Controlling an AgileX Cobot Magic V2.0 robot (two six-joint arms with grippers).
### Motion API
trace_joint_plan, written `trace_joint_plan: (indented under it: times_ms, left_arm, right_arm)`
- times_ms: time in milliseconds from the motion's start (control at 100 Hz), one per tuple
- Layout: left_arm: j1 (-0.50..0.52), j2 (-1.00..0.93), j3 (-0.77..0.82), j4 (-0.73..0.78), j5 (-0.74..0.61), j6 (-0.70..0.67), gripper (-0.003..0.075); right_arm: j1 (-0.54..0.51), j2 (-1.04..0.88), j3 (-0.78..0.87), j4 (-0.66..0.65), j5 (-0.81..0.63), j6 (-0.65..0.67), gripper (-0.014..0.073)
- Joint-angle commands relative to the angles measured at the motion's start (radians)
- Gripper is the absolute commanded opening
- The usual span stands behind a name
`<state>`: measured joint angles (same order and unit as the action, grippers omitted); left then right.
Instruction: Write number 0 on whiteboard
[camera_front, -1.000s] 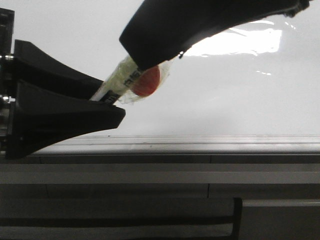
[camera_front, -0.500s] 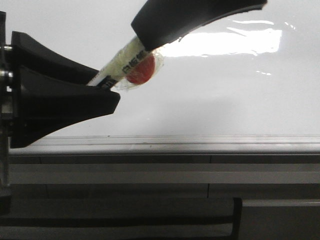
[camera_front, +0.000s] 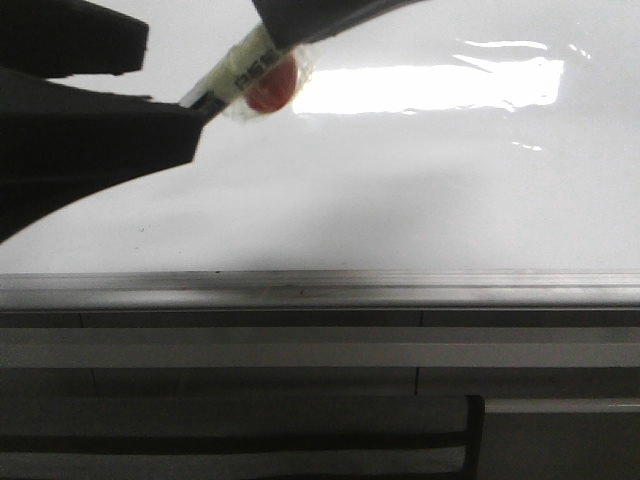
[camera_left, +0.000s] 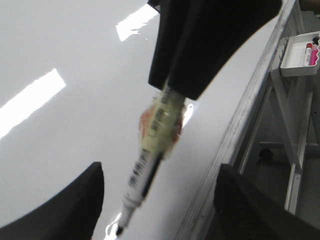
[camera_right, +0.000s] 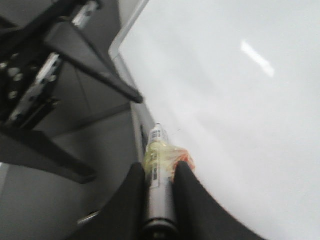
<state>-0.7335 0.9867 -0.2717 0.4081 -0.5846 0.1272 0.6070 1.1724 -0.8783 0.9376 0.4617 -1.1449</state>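
Note:
The whiteboard (camera_front: 420, 190) is glossy white with a grey metal rim (camera_front: 400, 285) along its near edge. No number 0 shows on it. My right gripper (camera_front: 310, 12) is shut on a marker pen (camera_front: 232, 72) that has yellowish tape and a red piece (camera_front: 272, 90) wrapped round it. In the right wrist view the right gripper (camera_right: 160, 167) clamps the pen (camera_right: 158, 145). My left gripper (camera_front: 165, 88) is open, and its fingers stand on either side of the pen's tip end. In the left wrist view the left gripper (camera_left: 160, 170) is wide apart round the pen (camera_left: 142, 175), whose tip is close to the board (camera_left: 65, 130).
Dark grey ledges (camera_front: 320, 350) run below the board's rim. In the left wrist view a white tray (camera_left: 300, 52) with coloured markers hangs off the board's edge, above the stand's metal legs (camera_left: 295, 170).
Both grippers have moved up and to the left in the front view. The pen has gone with the right gripper. The left fingers now reach the top left corner.

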Motion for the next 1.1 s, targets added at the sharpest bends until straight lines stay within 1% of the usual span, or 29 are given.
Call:
trace_joint_plan:
  times_ms: [0, 110, 270, 320, 390, 430, 440, 460, 470, 510, 570, 640, 760, 830, 990, 1090]
  left_arm:
    - [-0.002, -0.091, -0.007, -0.020, 0.030, -0.011, 0.0440]
    - [-0.002, -0.211, 0.007, -0.020, 0.109, -0.011, 0.0440]
    - [0.004, -0.406, 0.004, -0.077, 0.231, -0.011, 0.0439]
    - [0.019, -0.459, 0.005, -0.100, 0.254, -0.011, 0.0414]
    - [0.049, -0.522, 0.005, -0.120, 0.282, -0.011, 0.0307]
    - [0.068, -0.550, 0.005, -0.120, 0.300, -0.011, 0.0206]
    - [0.076, -0.559, 0.005, -0.120, 0.306, -0.011, 0.0168]
    - [0.084, -0.566, 0.005, -0.120, 0.312, -0.011, 0.0129]
    - [0.093, -0.573, 0.005, -0.120, 0.319, -0.011, 0.0089]
    - [0.120, -0.589, 0.005, -0.120, 0.341, -0.011, -0.0023]
    - [0.157, -0.599, 0.005, -0.131, 0.358, -0.011, -0.0020]
    - [0.205, -0.598, 0.005, -0.186, 0.360, -0.011, -0.0020]
    - [0.285, -0.598, 0.005, -0.393, 0.342, -0.011, -0.0020]
    - [0.328, -0.598, 0.005, -0.474, 0.321, -0.011, -0.0020]
    - [0.414, -0.598, 0.005, -0.482, 0.267, -0.011, -0.0020]
    - [0.442, -0.598, 0.005, -0.482, 0.254, -0.011, -0.0020]
  right_arm:
    - [0.000, -0.018, -0.030, 0.039, -0.100, -0.007, -0.0069]
    - [0.000, -0.018, -0.030, 0.039, -0.107, -0.007, -0.0069]
    - [0.000, -0.018, -0.030, 0.039, -0.107, -0.007, -0.0069]
    - [0.000, -0.018, -0.030, 0.039, -0.107, -0.007, -0.0069]
    - [0.000, -0.018, -0.030, 0.039, -0.107, -0.007, -0.0069]
    - [0.000, -0.018, -0.030, 0.039, -0.107, -0.007, -0.0069]
    - [0.000, -0.018, -0.030, 0.039, -0.107, -0.007, -0.0069]
    - [0.000, -0.018, -0.030, 0.039, -0.107, -0.007, -0.0069]
    - [0.000, -0.018, -0.030, 0.039, -0.107, -0.007, -0.0069]
    - [0.000, -0.018, -0.030, 0.039, -0.107, -0.007, -0.0069]
    - [0.000, -0.018, -0.030, 0.039, -0.107, -0.007, -0.0069]
    - [0.000, -0.018, -0.030, 0.039, -0.107, -0.007, -0.0069]
    - [0.000, -0.017, -0.028, 0.039, -0.107, -0.007, -0.0069]
    - [0.000, -0.009, -0.028, 0.039, -0.112, -0.007, -0.0069]
    - [0.000, 0.043, -0.028, 0.046, -0.140, -0.007, -0.0069]
    - [0.000, 0.065, -0.028, 0.046, -0.134, -0.007, -0.0069]
